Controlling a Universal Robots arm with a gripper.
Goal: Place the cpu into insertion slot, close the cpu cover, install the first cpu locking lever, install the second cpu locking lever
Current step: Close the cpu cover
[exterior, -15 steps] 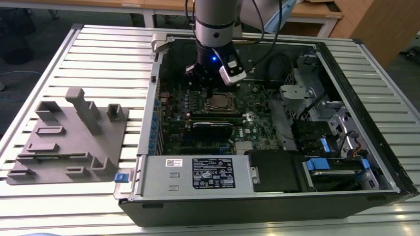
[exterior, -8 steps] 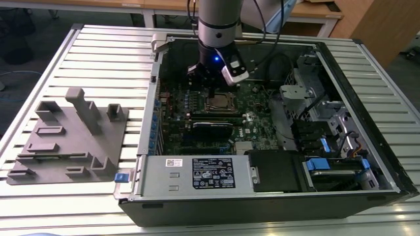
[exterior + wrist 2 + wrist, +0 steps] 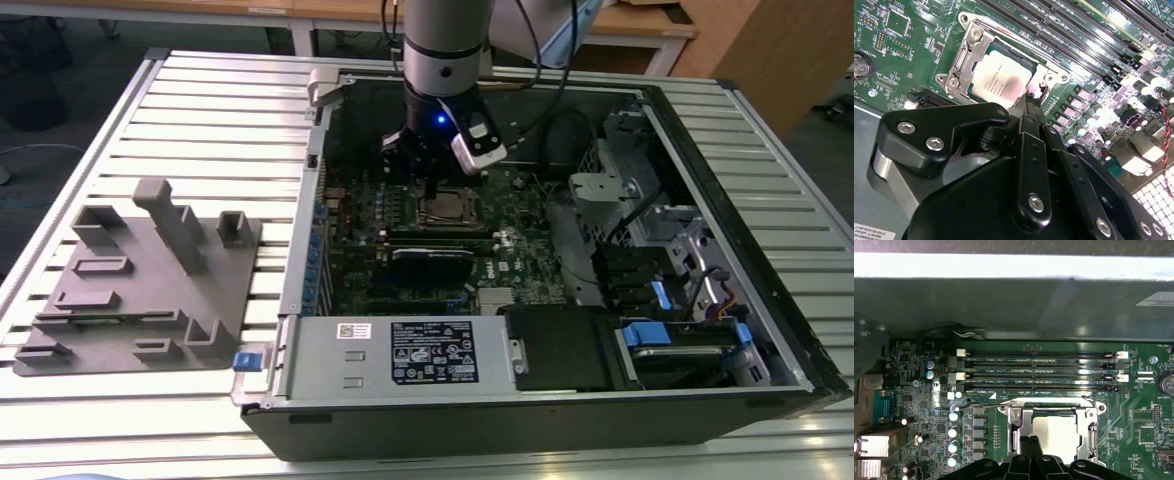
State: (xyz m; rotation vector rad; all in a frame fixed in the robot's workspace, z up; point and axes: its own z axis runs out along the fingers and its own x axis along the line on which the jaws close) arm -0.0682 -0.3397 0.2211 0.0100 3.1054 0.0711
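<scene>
The cpu [image 3: 1001, 80] lies flat in the insertion slot [image 3: 449, 222] on the green motherboard, its silvery top showing. The cpu cover [image 3: 965, 56], a silver metal frame, lies down around it. In both wrist views my gripper [image 3: 1032, 102] hangs low over one edge of the cover, at the frame's tab. Its two black fingers [image 3: 1025, 452] are pressed together with nothing between them. In the exterior view the gripper [image 3: 431, 186] points straight down at the far side of the cpu [image 3: 447, 206]. A thin lever rod [image 3: 1019, 40] runs along one side of the frame.
Long black memory slots [image 3: 1039, 371] run beside the socket. A black card [image 3: 430, 262] stands nearer the case front. Drive bays and cables [image 3: 641, 230] fill the exterior view's right of the case. A grey fixture plate [image 3: 140, 285] lies on the table at the left.
</scene>
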